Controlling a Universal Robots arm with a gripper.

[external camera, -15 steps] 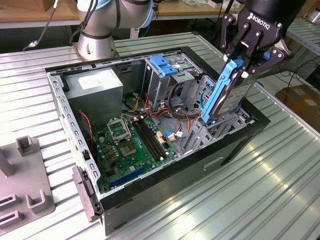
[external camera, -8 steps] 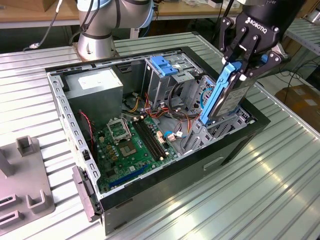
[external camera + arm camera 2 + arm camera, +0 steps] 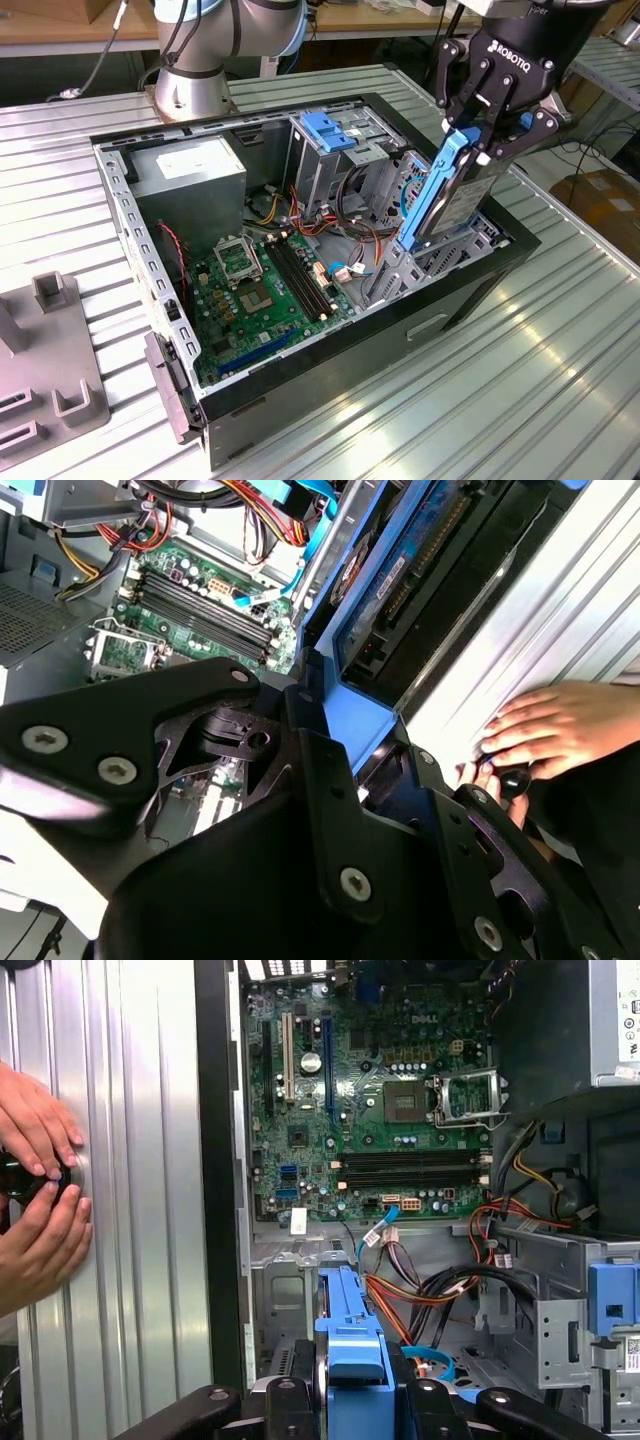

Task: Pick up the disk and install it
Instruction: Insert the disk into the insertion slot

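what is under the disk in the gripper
The metal drive bay of the computer case lies under the disk, held on edge by the gripper. Its lower end hides the bay's floor.

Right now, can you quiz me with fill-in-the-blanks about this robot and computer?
The black gripper is shut on the dark-grey metal disk, edged by a ____ plastic bracket.
The circuit board in the open black computer case is ____.
In the first wrist view, two ____ lie on the ribbed metal table.
Missing: blue; green; hands.
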